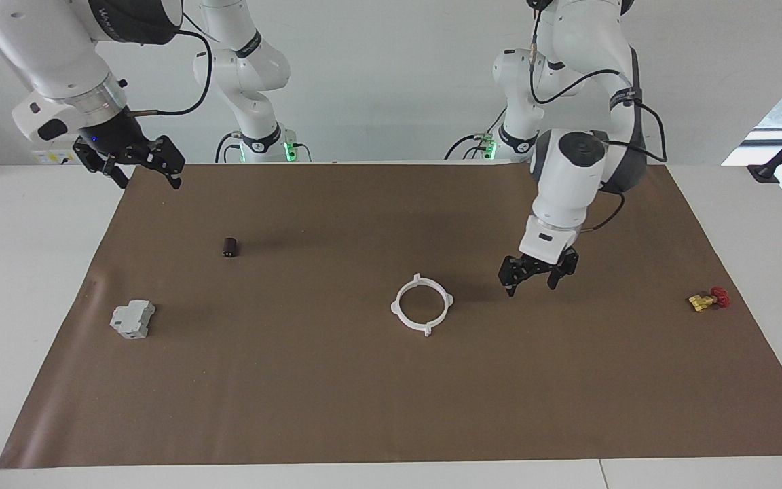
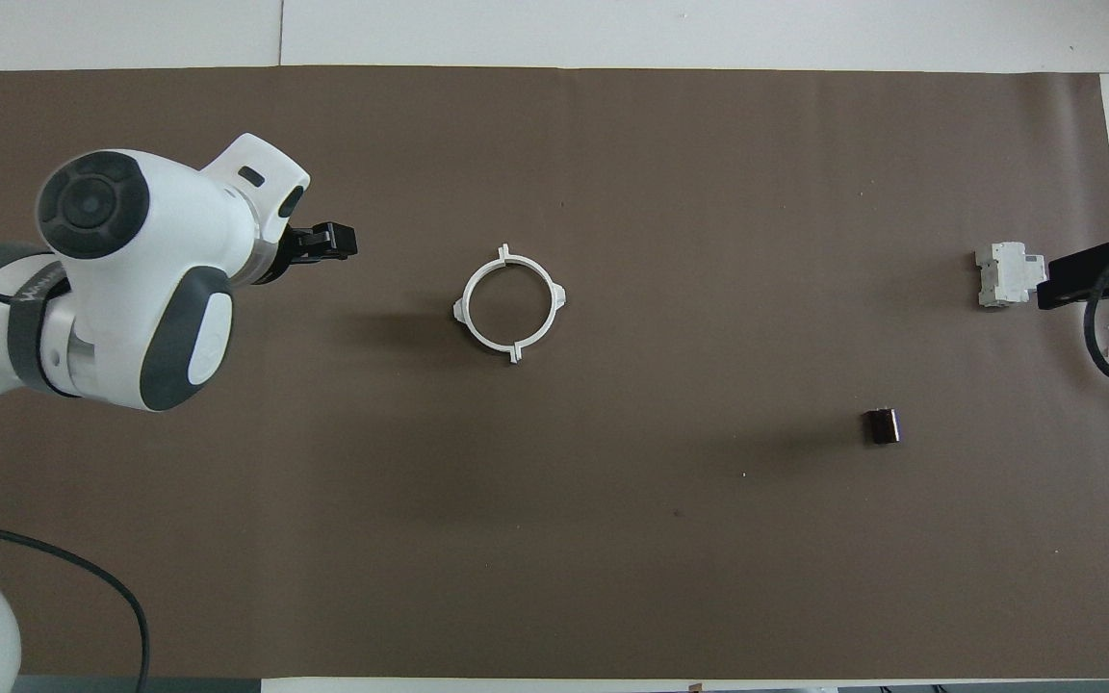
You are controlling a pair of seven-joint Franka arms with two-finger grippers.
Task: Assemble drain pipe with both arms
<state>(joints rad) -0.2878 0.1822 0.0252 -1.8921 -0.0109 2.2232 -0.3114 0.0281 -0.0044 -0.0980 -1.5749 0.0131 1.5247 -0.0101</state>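
Observation:
The drain pipe (image 1: 426, 331) lies flat on the brown mat (image 1: 364, 394) near its middle, its two white half-ring arcs meeting as one closed ring with small tabs; it also shows in the overhead view (image 2: 513, 345). My left gripper (image 1: 537, 277) is open and empty, hanging well above the mat beside the ring, toward the left arm's end, not touching it. In the overhead view the left gripper (image 2: 323, 243) pokes out from under the arm. My right gripper (image 1: 141, 168) is open and empty, raised high over the mat's edge at the right arm's end; the right gripper (image 2: 1094, 279) shows at the overhead view's edge.
A grey blocky box (image 1: 132, 319) (image 2: 1005, 274) sits toward the right arm's end. A small dark cylinder (image 1: 230, 246) (image 2: 882, 426) lies nearer to the robots than the box. A yellow-and-red valve (image 1: 709, 299) lies toward the left arm's end.

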